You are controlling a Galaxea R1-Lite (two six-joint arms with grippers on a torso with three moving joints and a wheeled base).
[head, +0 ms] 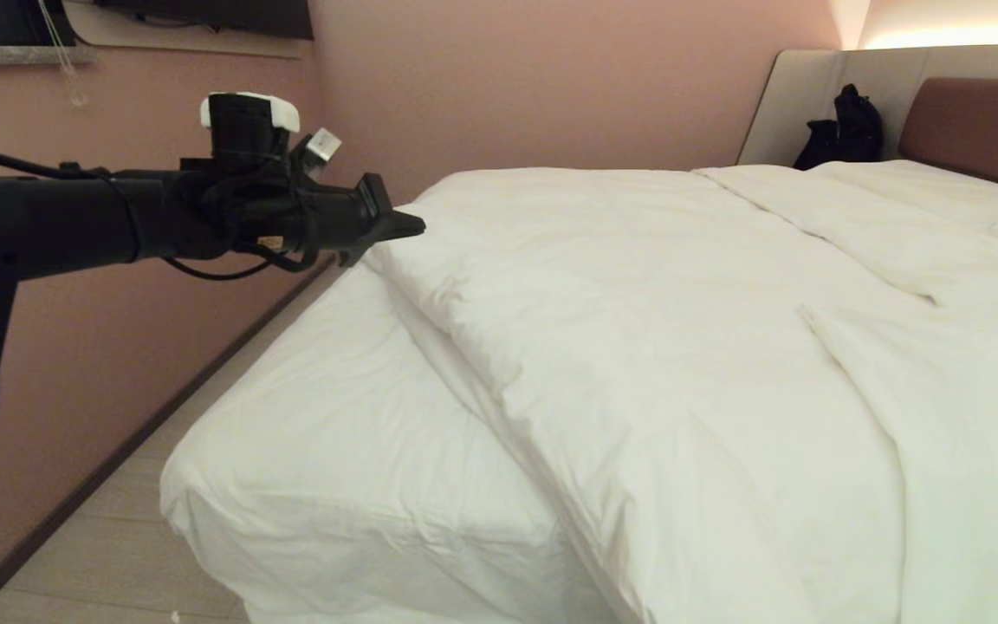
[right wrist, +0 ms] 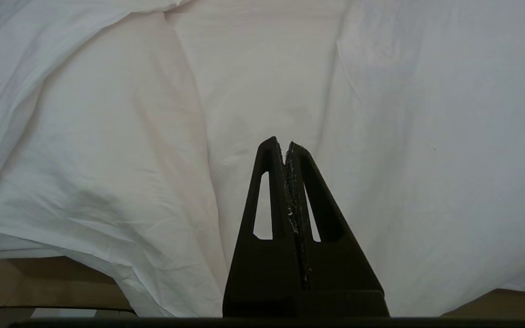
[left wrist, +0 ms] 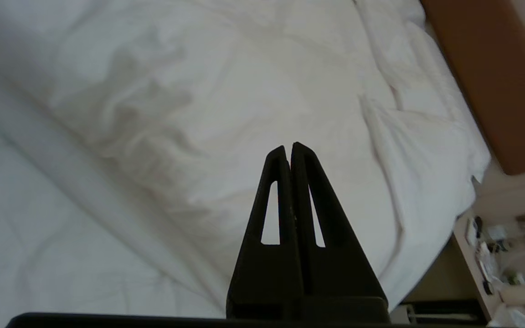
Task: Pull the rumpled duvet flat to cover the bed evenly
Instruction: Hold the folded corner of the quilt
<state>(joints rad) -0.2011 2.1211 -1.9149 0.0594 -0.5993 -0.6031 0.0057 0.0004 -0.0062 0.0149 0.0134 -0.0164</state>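
**Soft, bulky, best gripped at the hem**

Duvet spread over most of bed, leaving foot corner bare. Likely light but floppy, draggy. Best pinched at folded near edge. Left gripper above that edge, jaws pressed together, empty. Right gripper likewise closed, holding nothing.

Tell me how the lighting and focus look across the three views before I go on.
Head view: warm dim light, a bright glow above the headboard, duvet sharp. Left wrist view: cooler, soft shadow along the duvet's folded edge, bedside clutter blurred. Right wrist view: even light, right gripper a dark silhouette.
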